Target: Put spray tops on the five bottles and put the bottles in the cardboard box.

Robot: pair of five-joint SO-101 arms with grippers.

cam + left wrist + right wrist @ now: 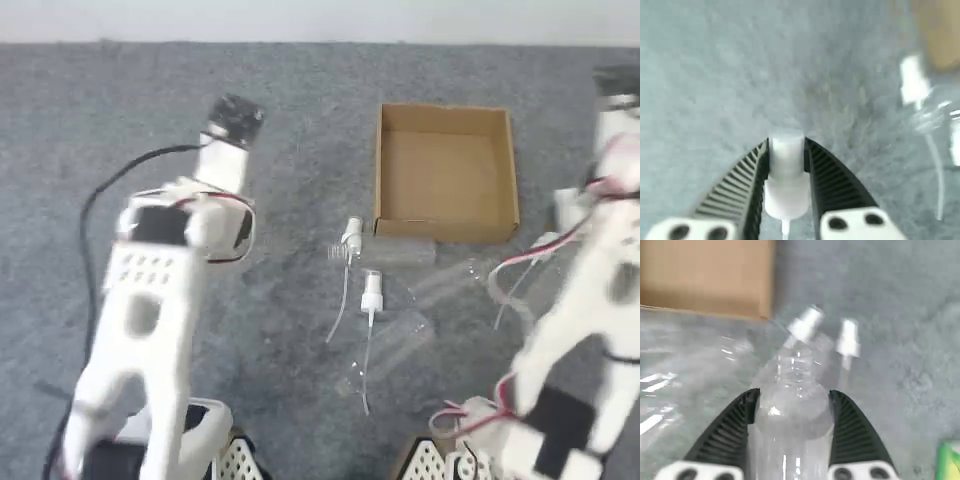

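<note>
While left pincer clamps a spray top, right pincer grips a bottle.

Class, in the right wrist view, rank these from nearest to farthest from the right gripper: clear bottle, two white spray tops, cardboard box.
1. Clear bottle, clamped in the right gripper.
2. White spray tops, just past the bottle's neck; those two are too close to call.
3. Cardboard box, farthest, to one side.

Loose bottles and spray tops clutter the carpet before the cardboard box; its top lies open
</note>
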